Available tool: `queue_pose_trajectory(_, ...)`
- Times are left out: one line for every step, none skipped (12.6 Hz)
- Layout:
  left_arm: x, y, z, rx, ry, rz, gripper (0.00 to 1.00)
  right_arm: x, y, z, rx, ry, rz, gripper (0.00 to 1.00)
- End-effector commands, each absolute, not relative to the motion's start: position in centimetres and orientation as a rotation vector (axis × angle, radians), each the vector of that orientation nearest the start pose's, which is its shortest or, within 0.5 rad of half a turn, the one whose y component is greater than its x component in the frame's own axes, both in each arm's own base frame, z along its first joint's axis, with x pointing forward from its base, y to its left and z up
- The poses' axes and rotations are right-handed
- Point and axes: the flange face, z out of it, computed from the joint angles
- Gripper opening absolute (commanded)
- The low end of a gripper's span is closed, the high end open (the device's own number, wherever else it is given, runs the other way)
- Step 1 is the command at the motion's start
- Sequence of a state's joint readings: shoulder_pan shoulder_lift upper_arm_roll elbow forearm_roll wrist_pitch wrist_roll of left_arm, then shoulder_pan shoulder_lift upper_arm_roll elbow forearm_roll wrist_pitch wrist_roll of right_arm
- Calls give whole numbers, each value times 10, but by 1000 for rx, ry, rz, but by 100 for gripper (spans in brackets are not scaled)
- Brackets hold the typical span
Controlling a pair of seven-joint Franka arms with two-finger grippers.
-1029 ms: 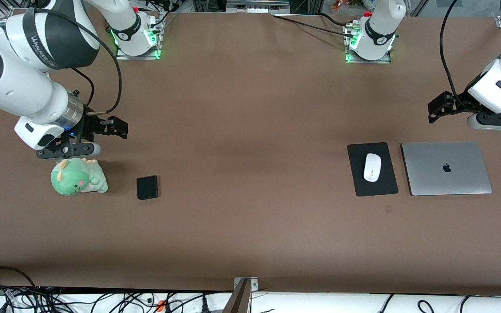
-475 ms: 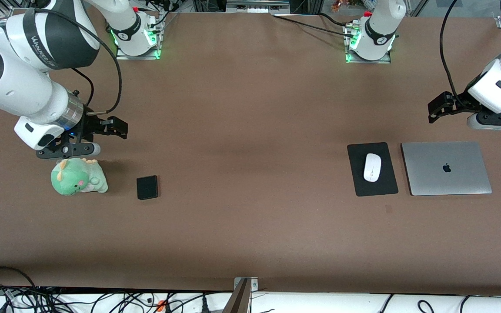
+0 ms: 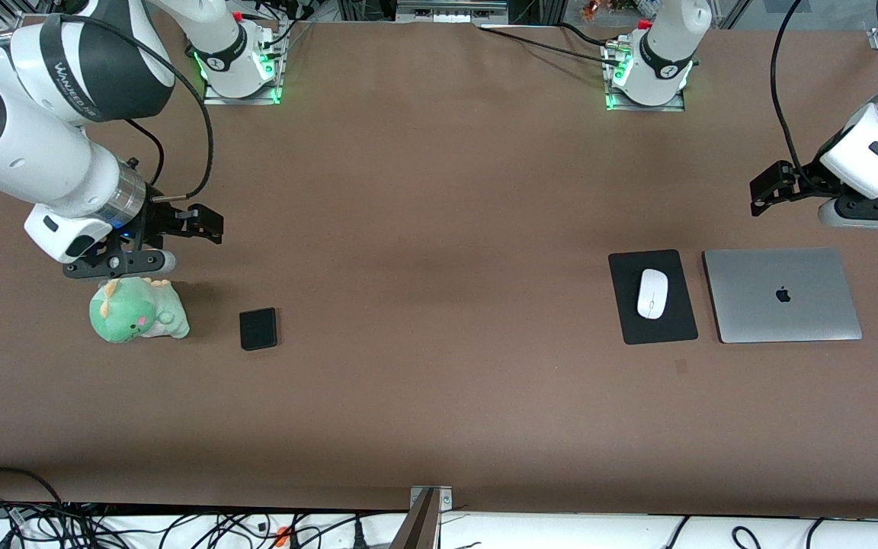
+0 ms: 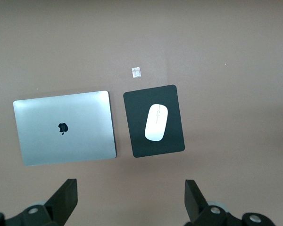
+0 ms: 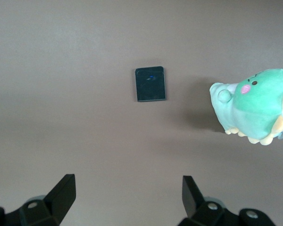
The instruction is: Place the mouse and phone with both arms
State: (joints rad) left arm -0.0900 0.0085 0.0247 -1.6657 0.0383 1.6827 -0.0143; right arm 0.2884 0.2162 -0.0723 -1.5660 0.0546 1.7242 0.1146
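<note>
Both my grippers are hovering spread and empty: left gripper [image 3: 828, 204] upper right, right gripper [image 3: 151, 242] over the green plush dinosaur [image 3: 137, 310]. Risk: fingers clipping the plush. Small black slab phone [image 3: 258, 329] is lying left of centre; glossy white oval mouse [image 3: 652, 293] on black mat [image 3: 652, 297], right, both long axes running top-to-bottom.

White mouse [image 3: 652, 293] lies on black mat [image 3: 652, 297]; black phone [image 3: 258, 329] flat on table.

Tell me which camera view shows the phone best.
The right wrist view: the phone lies flat on the bare table, unobstructed and largest there, with the green plush toy beside it. The front view shows the same slab smaller. The left wrist view does not show it at all.
</note>
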Motion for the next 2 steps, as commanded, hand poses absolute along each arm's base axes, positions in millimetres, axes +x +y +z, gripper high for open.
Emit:
queue_pose_trajectory(561, -32, 587, -3109, 117, -11, 100, 606, 135, 524, -3121, -165, 90, 100)
queue_pose_trajectory(561, -32, 587, -3109, 117, -11, 100, 606, 134, 525, -3133, -173, 92, 100)
